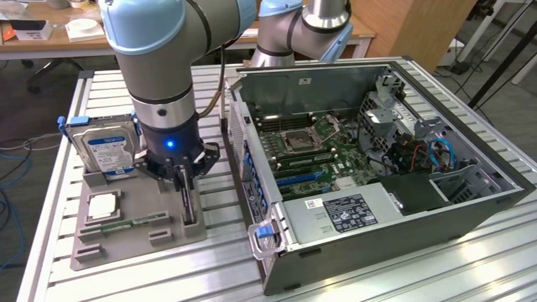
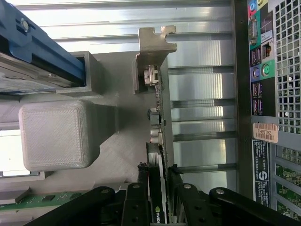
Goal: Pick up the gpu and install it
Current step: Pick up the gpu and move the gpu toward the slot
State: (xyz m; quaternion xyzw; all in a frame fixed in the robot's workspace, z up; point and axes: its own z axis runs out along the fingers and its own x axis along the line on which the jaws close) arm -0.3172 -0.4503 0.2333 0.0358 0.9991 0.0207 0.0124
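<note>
Exterior view: a robot arm points straight down over a grey holder point(image 1: 126, 242) that sits on a slatted metal table point(image 1: 378, 277). The gripper point(image 1: 186, 189) is down on the gpu point(image 1: 190, 214), which stands on its long edge in a slot along the holder's edge nearest the computer case point(image 1: 470, 207). The case lies open just beside that edge, with its motherboard exposed. A blue-labelled hard drive point(image 1: 105, 148) stands upright at the holder's back corner, on the exterior view's left. A processor point(image 1: 102, 206) lies flat in the holder's middle, and a memory stick stands on its long edge in slots towards the front.

Wrist view: the gripper point(image 2: 157, 178) straddles the gpu point(image 2: 160, 117), seen edge-on as a thin strip. I cannot tell whether it has clamped the card or is merely around it. The card's silver bracket point(image 2: 153, 47) sits at the end away from the gripper, sticking out past the holder's back edge. The case's rear panel point(image 2: 263, 94), with its ports, runs close alongside.

Likely risks: the card is thin and the gripper sits towards one end of it, so a weak or lopsided hold could let it tilt or slide as it leaves the slot. The hooked bracket could catch on the holder's edge and drag the holder. The nearby case wall leaves little room for a tilted card.
</note>
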